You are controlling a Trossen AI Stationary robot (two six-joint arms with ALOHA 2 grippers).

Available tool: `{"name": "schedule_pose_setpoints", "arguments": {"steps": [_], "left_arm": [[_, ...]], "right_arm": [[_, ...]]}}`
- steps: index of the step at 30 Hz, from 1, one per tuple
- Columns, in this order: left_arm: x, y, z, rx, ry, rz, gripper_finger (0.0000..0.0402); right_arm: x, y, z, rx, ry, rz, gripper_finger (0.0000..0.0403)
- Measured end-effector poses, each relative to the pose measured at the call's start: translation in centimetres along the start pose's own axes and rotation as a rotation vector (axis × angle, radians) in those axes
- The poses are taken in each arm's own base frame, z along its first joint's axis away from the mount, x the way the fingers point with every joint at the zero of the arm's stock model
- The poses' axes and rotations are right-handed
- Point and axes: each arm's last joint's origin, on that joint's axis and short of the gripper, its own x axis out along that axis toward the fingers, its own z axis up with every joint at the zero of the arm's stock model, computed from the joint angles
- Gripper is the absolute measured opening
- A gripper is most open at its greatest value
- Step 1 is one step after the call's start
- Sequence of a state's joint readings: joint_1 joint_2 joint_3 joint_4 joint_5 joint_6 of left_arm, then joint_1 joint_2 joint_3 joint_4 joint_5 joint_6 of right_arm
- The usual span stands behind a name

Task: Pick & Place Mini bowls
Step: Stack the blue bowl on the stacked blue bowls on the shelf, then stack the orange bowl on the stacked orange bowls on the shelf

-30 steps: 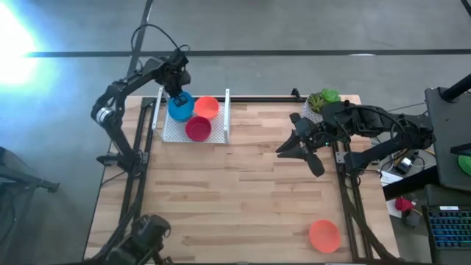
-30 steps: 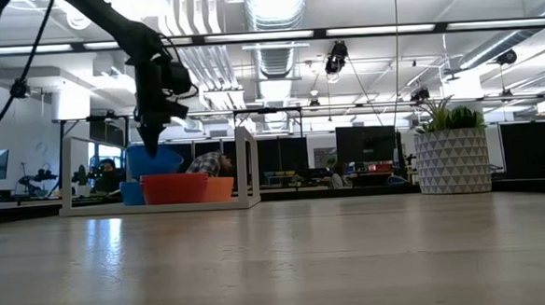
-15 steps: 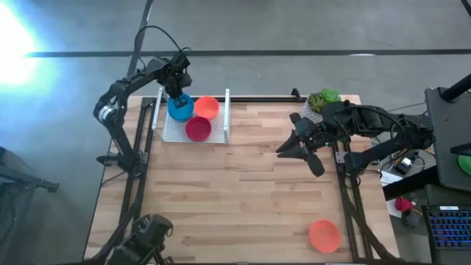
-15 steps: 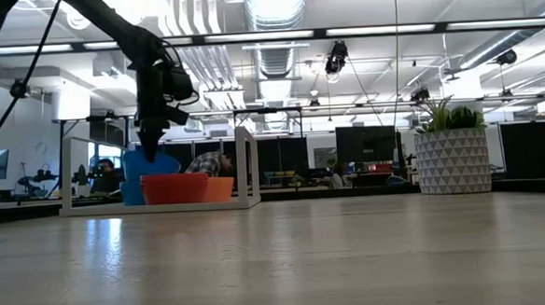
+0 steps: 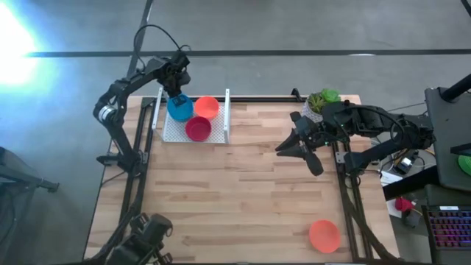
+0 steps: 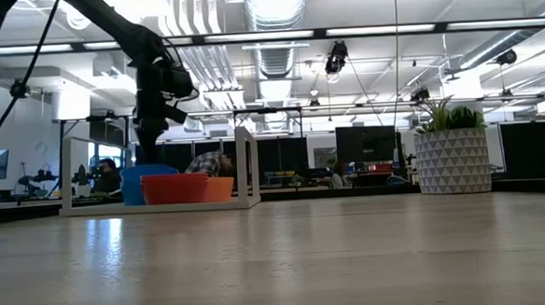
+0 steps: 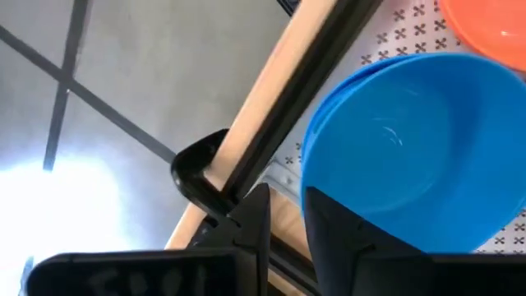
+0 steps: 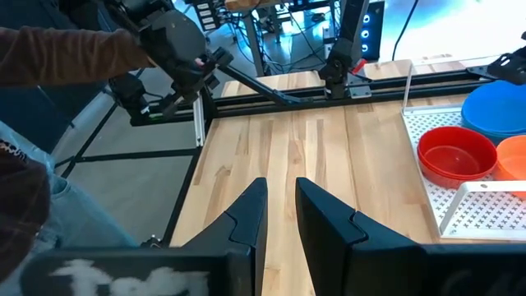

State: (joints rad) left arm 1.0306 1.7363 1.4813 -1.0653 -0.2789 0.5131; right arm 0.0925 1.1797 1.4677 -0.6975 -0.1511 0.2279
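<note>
A white perforated tray at the table's far left holds a blue mini bowl, an orange one and a red one. The blue bowl lies low in the tray, and a second blue rim shows under it. My left gripper stands open over the blue bowl's far-left rim, pointing steeply down, one finger over the bowl's inside and the other outside it. Another orange bowl sits alone near the table's near right corner. My right gripper hovers at the right, slightly open, with nothing between its fingers. My left gripper straddles the blue bowl's rim from above. I cannot tell whether the inner finger touches the rim. The bowl rests in the tray, not lifted.
A white plant pot stands at the far right corner. The tray's upright end walls flank the bowls. Bare wood spreads over the table's middle. A person's sleeve shows beyond the table's left edge.
My left gripper has opened and let go of the blue bowl while staying over the tray. The bowl, which hung tilted above the tray a second ago, has dropped and now lies low in it beside the orange bowl.
</note>
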Motion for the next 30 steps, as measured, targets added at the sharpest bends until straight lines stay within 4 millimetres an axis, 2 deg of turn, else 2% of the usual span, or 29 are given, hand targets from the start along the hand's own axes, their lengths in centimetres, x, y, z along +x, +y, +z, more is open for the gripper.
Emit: {"name": "schedule_pose_setpoints", "arguments": {"steps": [5, 9, 23, 30], "left_arm": [[-1.0, 0.4, 0.4, -0.036, -0.058, -0.018, 0.0071], [-1.0, 0.4, 0.7, -0.058, -0.094, -0.044, 0.0071], [2.8, -1.2, 0.0, -0.090, -0.077, -0.048, 0.0071], [2.4, -1.0, 0.1, -0.098, -0.081, -0.045, 0.0071]], "right_arm": [[0.0, 0.0, 0.0, 0.000, 0.000, 0.000, 0.0061], [0.0, 0.0, 0.0, -0.001, 0.000, -0.001, 0.0061], [0.0, 0.0, 0.0, 0.000, -0.001, -0.004, 0.0061], [0.0, 0.0, 0.0, 0.000, -0.001, -0.004, 0.0061]]}}
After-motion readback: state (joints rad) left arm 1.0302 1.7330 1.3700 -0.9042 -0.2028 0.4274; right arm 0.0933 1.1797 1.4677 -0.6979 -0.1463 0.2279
